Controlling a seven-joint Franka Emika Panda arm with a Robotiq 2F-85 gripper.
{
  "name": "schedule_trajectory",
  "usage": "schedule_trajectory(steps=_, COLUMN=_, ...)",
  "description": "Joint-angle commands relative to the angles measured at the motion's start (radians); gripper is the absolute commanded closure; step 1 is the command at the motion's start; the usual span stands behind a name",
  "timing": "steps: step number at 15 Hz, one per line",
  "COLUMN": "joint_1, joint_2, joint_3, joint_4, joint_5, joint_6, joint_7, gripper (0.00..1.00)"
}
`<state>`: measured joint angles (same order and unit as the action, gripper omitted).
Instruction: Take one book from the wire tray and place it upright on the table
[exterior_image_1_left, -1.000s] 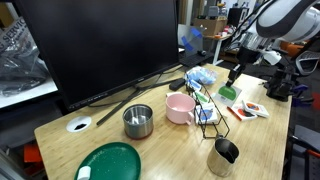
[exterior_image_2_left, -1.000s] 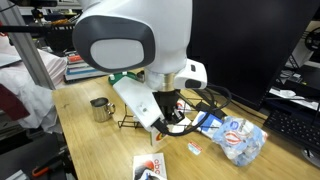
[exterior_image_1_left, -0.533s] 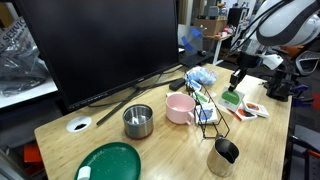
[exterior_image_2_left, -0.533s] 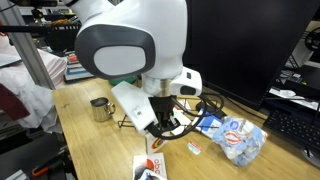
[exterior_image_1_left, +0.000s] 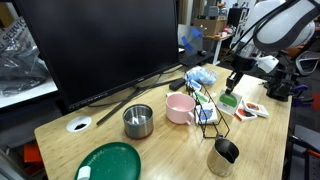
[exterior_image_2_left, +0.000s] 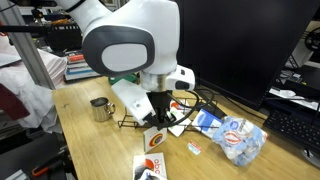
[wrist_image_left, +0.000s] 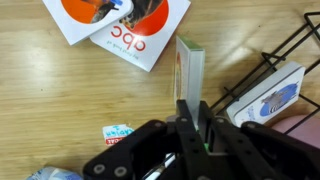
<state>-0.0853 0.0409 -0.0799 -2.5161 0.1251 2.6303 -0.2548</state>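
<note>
Light wood-grain table (exterior_image_1_left: 100, 131) carries everything. A large dark monitor (exterior_image_1_left: 100, 45) stands along one edge. The white Franka arm (exterior_image_2_left: 135, 40) fills much of an exterior view and reaches down toward the tabletop.

A round green plate (exterior_image_1_left: 110, 162) sits at the near corner. Past it in a row are a metal pot (exterior_image_1_left: 138, 121), a pink bowl (exterior_image_1_left: 180, 108) and the black wire tray (exterior_image_1_left: 210, 115). The tray is just beside the bowl. A metal cup (exterior_image_1_left: 225, 155) stands near the table edge, in front of the tray.

White-and-orange booklets (wrist_image_left: 120, 25) lie flat on the wood. One white booklet with blue print (wrist_image_left: 265, 100) leans inside the tray. A blue-and-white plastic package (exterior_image_2_left: 235, 135) lies near the monitor base.

The gripper (wrist_image_left: 192, 108) has its fingers (wrist_image_left: 182, 118) closed on the green book (wrist_image_left: 192, 65). The book is out of the tray, upright and edge-on over bare table, between the tray and the booklets. Cannot tell if its bottom edge touches the wood. A small wrapper (wrist_image_left: 117, 132) lies near it.
</note>
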Motion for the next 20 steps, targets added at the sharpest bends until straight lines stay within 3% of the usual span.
schedule_trajectory(steps=1, joint_1=0.007, joint_2=0.014, joint_3=0.008, joint_4=0.027, joint_5=-0.016, joint_6=-0.043, joint_7=0.019, gripper=0.96)
schedule_trajectory(steps=11, joint_1=0.006, joint_2=0.063, joint_3=0.017, joint_4=0.077, joint_5=-0.002, joint_6=-0.077, joint_7=0.006, gripper=0.96)
schedule_trajectory(steps=12, joint_1=0.006, joint_2=0.065, joint_3=0.017, joint_4=0.08, joint_5=-0.001, joint_6=-0.078, joint_7=0.007, gripper=0.64)
schedule_trajectory(steps=20, joint_1=0.002, joint_2=0.072, joint_3=0.02, joint_4=0.093, joint_5=0.019, joint_6=-0.081, joint_7=0.0, gripper=0.12)
